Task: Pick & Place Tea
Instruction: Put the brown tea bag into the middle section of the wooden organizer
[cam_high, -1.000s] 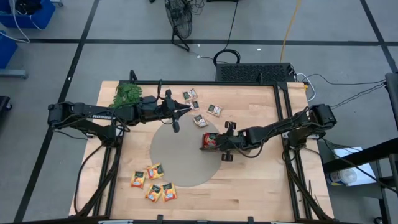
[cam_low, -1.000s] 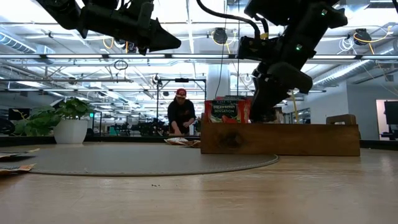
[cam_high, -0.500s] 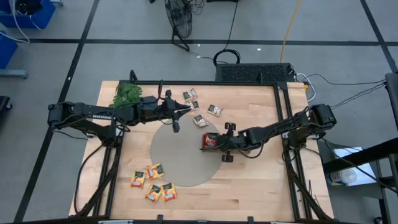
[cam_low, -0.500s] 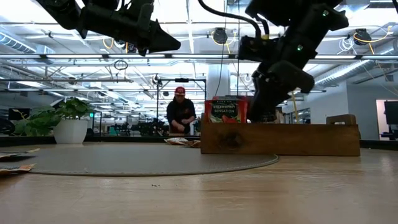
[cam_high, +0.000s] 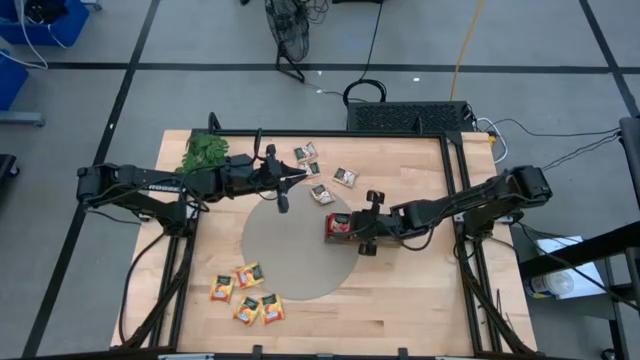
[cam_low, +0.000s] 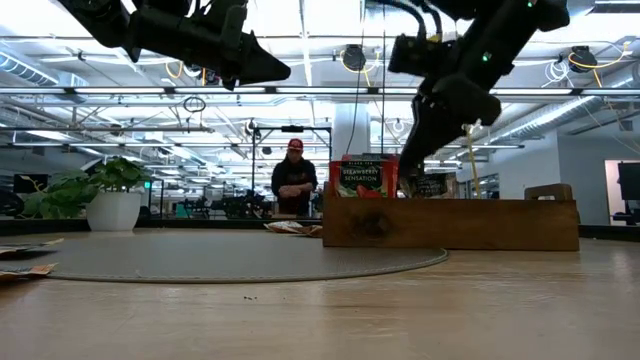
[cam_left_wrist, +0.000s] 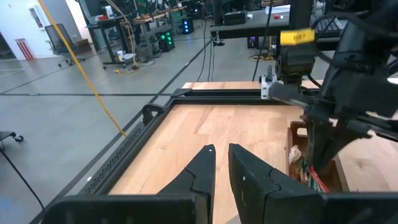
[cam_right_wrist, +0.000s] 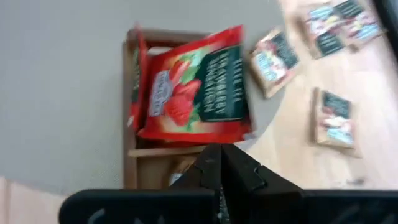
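The right end effector (cam_high: 352, 229), fingers pressed together and holding nothing, hovers just above the tray (cam_low: 450, 224) near the counter (cam_high: 400, 300) centre. A red sachet (cam_high: 340, 225) stands upright in the tray's end compartment. The left end effector (cam_high: 300, 176), narrowly parted and empty, waits at 11 o'clock. Grey-white sachets (cam_high: 345, 177) lie at 12 o'clock, orange sachets (cam_high: 248, 276) at 7 o'clock.
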